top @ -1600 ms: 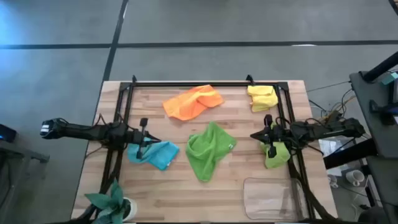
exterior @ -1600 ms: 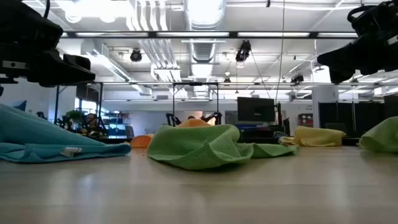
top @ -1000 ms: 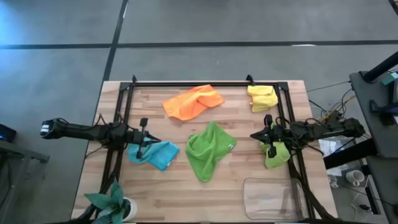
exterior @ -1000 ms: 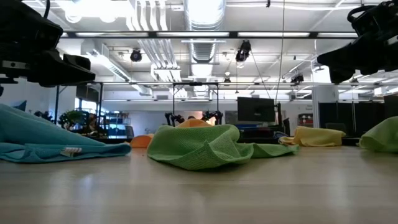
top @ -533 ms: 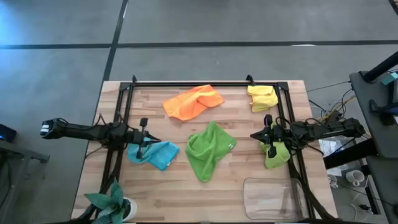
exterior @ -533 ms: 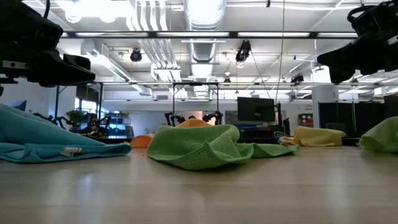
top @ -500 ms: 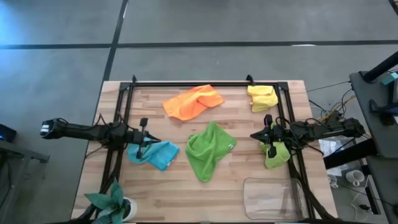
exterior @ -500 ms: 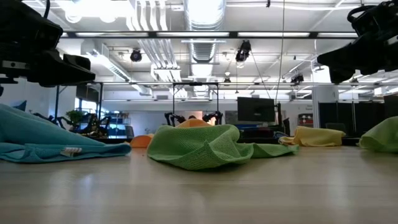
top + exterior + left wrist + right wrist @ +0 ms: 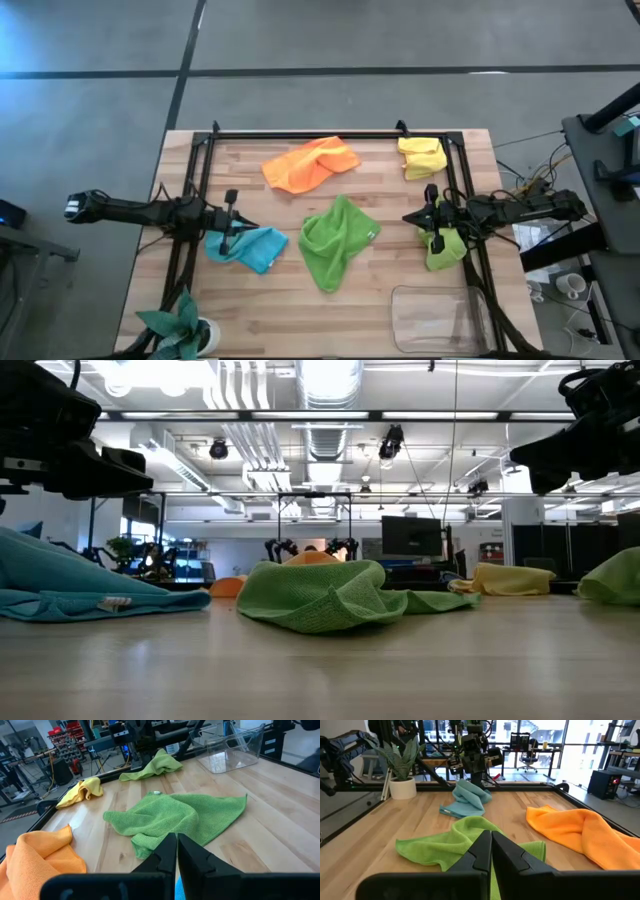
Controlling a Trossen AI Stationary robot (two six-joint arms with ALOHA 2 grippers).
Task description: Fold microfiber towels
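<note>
We take the crumpled bright green microfiber towel [image 9: 335, 243] as our landmark; it lies bunched near the middle of the light wooden slatted bench [image 9: 270, 310]. Beyond it, toward the far edge of the bench, we see the rumpled orange microfiber towel [image 9: 310, 164], well apart from it. The small folded-over yellow microfiber towel [image 9: 422, 157] sits at the far right corner, away from the green towel. The crumpled light blue microfiber towel [image 9: 247, 246] lies just left of the green towel, and the left gripper [image 9: 232, 218] hangs over its far edge with its fingers clenched together on nothing. The heaped yellow-green microfiber towel [image 9: 444, 250] lies to the right of the green towel, at the bench's right rail, and the right gripper [image 9: 431, 218] hangs at its far end, fingers likewise pressed tight and empty. Nearer than the green towel and to its right rests the clear rectangular plastic tray [image 9: 440, 318]. The small green leafy plant in a white pot [image 9: 183, 326] stands at the near left corner.
</note>
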